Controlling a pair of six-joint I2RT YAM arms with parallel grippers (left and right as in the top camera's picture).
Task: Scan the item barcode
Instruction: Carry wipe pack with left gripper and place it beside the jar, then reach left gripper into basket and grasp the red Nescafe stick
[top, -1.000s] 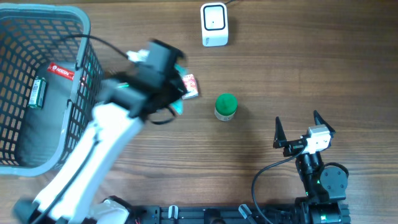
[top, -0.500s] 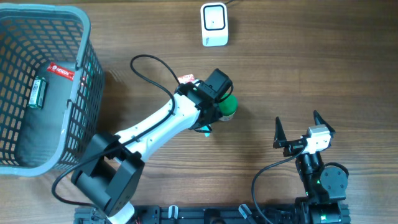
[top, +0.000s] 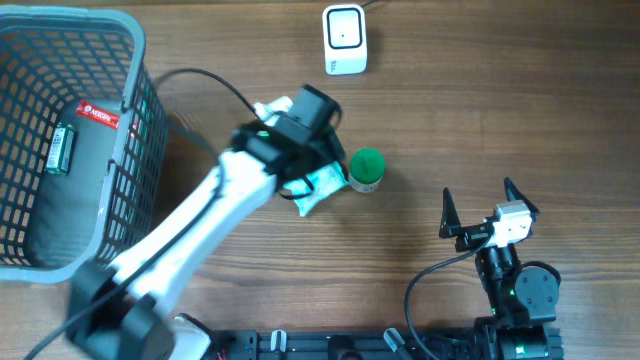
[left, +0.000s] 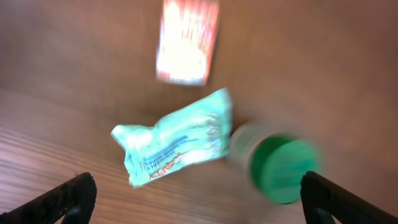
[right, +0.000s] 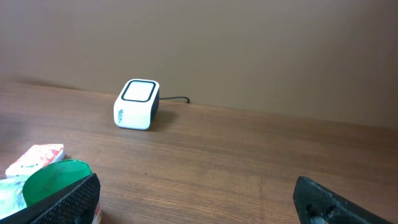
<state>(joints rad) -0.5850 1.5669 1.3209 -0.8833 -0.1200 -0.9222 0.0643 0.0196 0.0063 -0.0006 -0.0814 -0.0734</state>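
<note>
Overhead and wrist views of a brown wooden table (top: 500, 100). The left end effector (left: 205, 198) hangs above the table centre with its jaws spread wide and nothing between them. Directly beneath it is the mint-green crinkled plastic packet (left: 177, 144), just released and still falling towards the table, just beside the clear jar with a round green lid (left: 280, 168); whether the two touch cannot be told. A red-and-white flat packet (left: 186, 40) lies just beyond the mint-green packet, blurred. The white box-shaped scanner (top: 345, 40) stands near the far table edge, well apart from these items. A grey plastic mesh basket (top: 140, 60) occupies the far left corner. The right end effector (top: 478, 195) rests near the robot's base, jaws wide and empty.
</note>
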